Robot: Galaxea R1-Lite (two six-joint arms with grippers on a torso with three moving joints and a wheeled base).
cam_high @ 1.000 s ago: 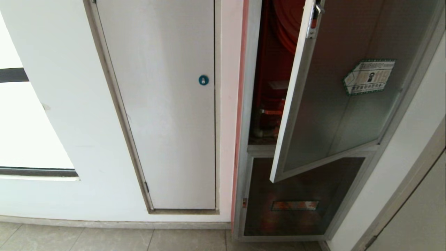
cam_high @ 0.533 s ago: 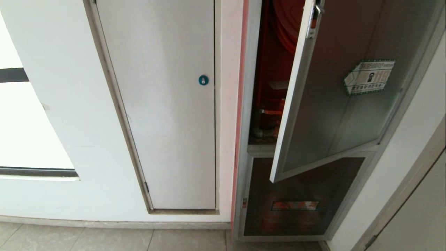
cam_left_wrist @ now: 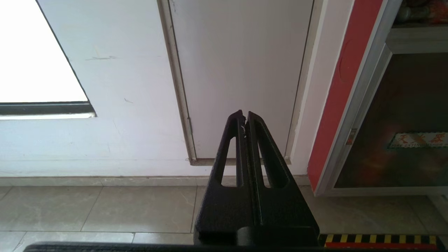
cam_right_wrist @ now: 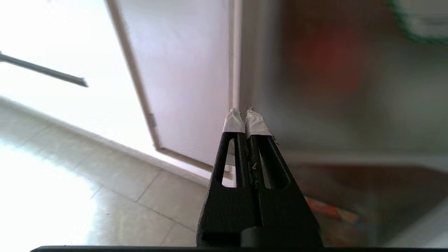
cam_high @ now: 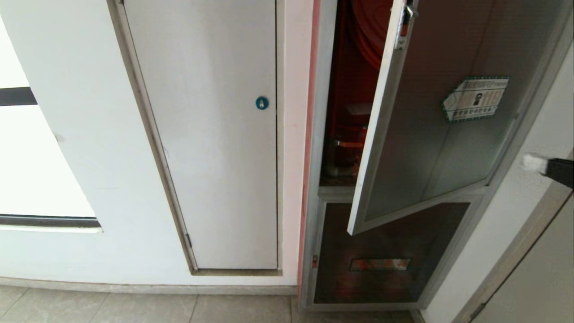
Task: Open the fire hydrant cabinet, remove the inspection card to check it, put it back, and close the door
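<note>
Aluminium-framed tinted door (cam_high: 430,134) ajar, green-bordered sticker (cam_high: 475,98); right tool (cam_high: 533,163) pressed together

A plain white door (cam_high: 215,134) is set in a grey metal frame (cam_high: 148,134) within a white wall (cam_high: 80,112). A small round blue lock (cam_high: 262,103) is fitted near the door's edge on the side away from the hinge, and a small hinge (cam_high: 189,241) is seen low on the frame. A bright window (cam_high: 27,170) with a dark bar (cam_high: 17,96) across it is seen at the far left, bounded below by a dark sill (cam_high: 49,221). The floor (cam_high: 134,307) is laid with grey-beige tiles, and a pale skirting strip (cam_high: 148,287) runs along the foot of the wall.
</note>
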